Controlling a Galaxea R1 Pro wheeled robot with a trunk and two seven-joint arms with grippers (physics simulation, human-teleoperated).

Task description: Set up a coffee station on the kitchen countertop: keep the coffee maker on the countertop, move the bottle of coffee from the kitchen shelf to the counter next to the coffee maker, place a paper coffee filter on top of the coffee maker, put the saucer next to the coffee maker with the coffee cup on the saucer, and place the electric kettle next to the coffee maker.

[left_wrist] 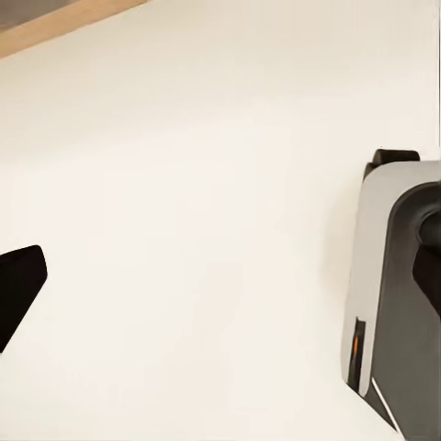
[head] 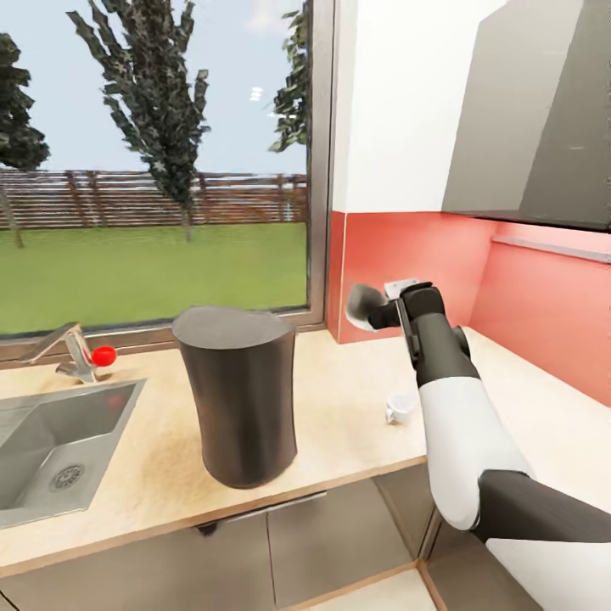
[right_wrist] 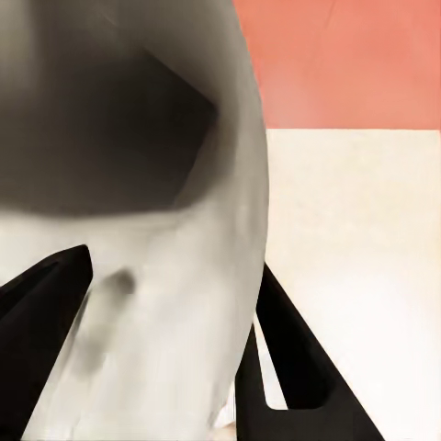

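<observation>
Saucer (head: 365, 305), apparently, is clamped in right gripper (head: 383, 312) above countertop (head: 356, 407).

Coffee cup (head: 399, 408) (just left of right arm (head: 462, 433))

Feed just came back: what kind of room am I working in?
A home kitchen, most likely: a steel sink with a faucet under a garden window, set in a light wooden countertop with a red backsplash.
</observation>
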